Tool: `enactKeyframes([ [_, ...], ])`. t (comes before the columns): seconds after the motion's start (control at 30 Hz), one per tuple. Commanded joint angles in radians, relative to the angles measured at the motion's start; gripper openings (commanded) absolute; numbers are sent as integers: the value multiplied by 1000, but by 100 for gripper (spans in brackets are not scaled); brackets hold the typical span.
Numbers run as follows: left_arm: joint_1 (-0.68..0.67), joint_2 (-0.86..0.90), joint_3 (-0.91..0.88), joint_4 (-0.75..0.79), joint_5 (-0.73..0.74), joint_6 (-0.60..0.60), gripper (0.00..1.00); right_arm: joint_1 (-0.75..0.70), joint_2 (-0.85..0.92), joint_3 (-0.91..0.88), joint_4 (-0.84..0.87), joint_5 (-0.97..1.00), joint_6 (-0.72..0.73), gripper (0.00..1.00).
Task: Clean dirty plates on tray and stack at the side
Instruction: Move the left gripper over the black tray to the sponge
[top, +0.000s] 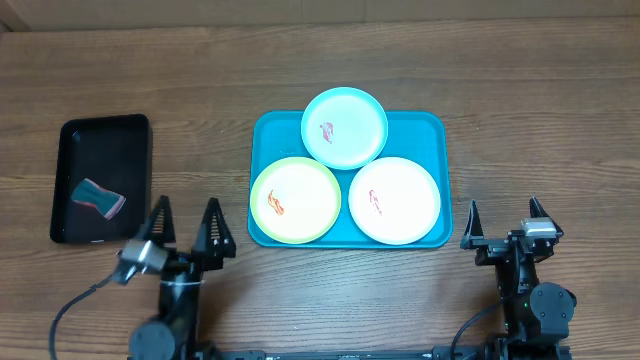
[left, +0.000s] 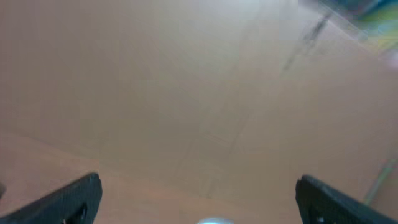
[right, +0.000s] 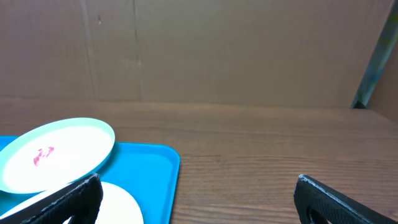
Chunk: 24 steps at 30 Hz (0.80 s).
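The turquoise tray (top: 430, 130) lies at the table's middle and holds three plates. The light blue plate (top: 345, 127) is at the back, the yellow-green plate (top: 295, 200) front left, the white plate (top: 395, 200) front right; each has a red-orange smear. My left gripper (top: 186, 228) is open and empty, near the tray's front left. My right gripper (top: 505, 222) is open and empty, right of the tray. The right wrist view shows the tray (right: 149, 168), the light blue plate (right: 59, 152) and the white plate's edge (right: 118, 208). The left wrist view is blurred.
A smaller black tray (top: 100, 135) at the far left holds a blue sponge (top: 98, 198) with a reddish underside. Bare wooden tabletop surrounds both trays.
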<state>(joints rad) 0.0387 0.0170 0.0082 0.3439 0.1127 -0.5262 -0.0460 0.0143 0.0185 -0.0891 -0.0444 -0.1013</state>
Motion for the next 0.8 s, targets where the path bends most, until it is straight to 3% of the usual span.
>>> enactKeyframes([
  [0.0, -6, -11, 25, 75, 10, 17, 100, -4, -11, -10, 8, 2, -1, 100],
  [0.07, -6, -4, 68, 43, 10, 76, 100, -4, -11, -10, 8, 2, -1, 100],
  [0.17, -6, 65, 212, -166, -26, 161, 100, -4, -11, -10, 8, 2, -1, 100],
  [0.33, -6, 384, 549, -558, -220, 267, 100, -4, -11, -10, 8, 2, -1, 100],
  [0.47, -6, 632, 758, -670, -143, 325, 100, -4, -11, -10, 8, 2, -1, 100],
  [0.6, -3, 811, 875, -685, -189, 415, 100, -4, -11, -10, 8, 2, -1, 100],
  [0.77, 95, 1036, 1083, -867, -334, 277, 100, -4, -11, -10, 8, 2, -1, 100],
])
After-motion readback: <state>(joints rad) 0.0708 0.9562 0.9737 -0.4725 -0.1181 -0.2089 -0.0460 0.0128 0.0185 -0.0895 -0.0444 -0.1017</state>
